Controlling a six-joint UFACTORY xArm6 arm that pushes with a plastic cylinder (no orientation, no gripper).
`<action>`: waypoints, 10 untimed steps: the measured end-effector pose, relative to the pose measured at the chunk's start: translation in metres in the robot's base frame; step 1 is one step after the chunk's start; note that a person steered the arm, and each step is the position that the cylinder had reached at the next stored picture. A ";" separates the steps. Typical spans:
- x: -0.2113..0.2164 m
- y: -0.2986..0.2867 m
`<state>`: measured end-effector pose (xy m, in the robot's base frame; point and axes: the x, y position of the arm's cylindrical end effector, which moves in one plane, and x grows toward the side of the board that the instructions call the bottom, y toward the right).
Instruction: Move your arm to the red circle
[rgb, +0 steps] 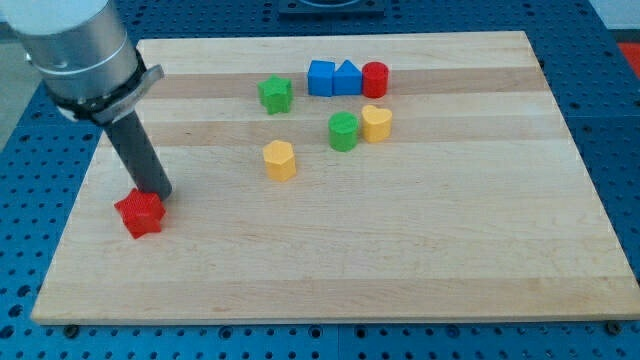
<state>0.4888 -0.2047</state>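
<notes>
Camera view: my tip (158, 193) against red star (139, 213), contact unclear.

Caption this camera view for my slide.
My tip touches the red star block, far from the red circle block.

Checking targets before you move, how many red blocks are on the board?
2. The red circle sits at the view's top, touching a blue block. The red star lies lower left, right by my tip. None seems hidden.

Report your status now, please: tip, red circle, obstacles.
My tip at red star block, view's left. Red circle far off, upper right, beside blue blocks. Green star, yellow hexagon near path.
</notes>
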 end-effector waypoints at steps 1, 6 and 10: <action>0.021 0.000; -0.104 0.117; -0.174 0.328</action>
<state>0.3148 0.1238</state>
